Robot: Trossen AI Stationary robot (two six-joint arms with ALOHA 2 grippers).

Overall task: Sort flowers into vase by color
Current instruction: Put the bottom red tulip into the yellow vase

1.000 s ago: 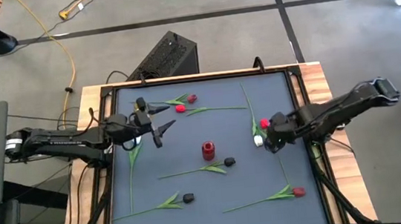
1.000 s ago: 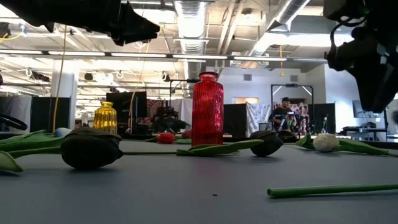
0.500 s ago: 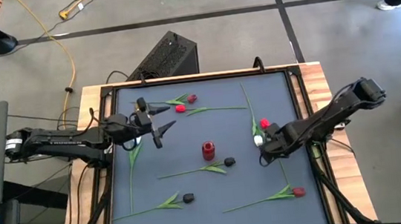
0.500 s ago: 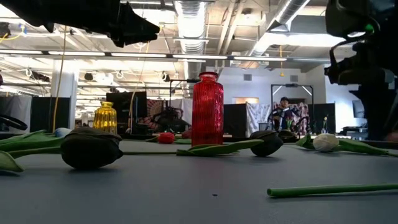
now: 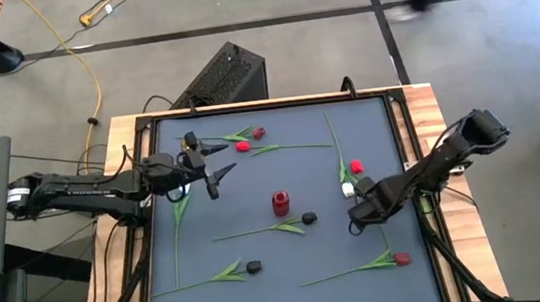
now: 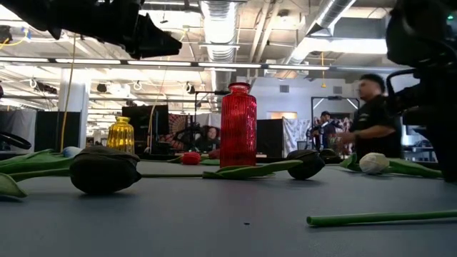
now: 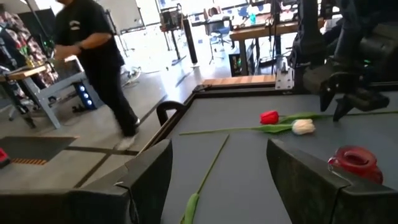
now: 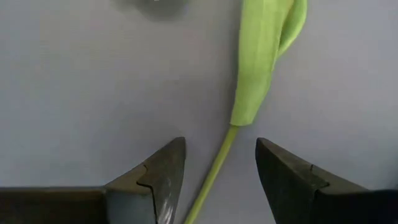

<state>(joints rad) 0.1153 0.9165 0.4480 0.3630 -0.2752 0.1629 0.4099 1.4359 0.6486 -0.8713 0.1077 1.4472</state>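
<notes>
Artificial tulips lie flat on the grey mat: two red heads near the far edge, a red one and a white one at the right, black ones, and a red one near the front. The red vase stands upright mid-table, and a small yellow vase stands far left. My right gripper is open, pointing down, its fingers on either side of a green stem below a leaf. My left gripper hovers open at the left.
A white-headed tulip lies under the left arm, with its stem running toward the near edge. A raised black frame borders the mat. People move about in the room beyond the table. Bare mat shows between the red vase and the right gripper.
My right gripper has moved toward the table's near edge and slightly left, from beside the red and white heads to over the stem lying nearer the front. The left arm has dipped slightly. A person has walked through the background.
</notes>
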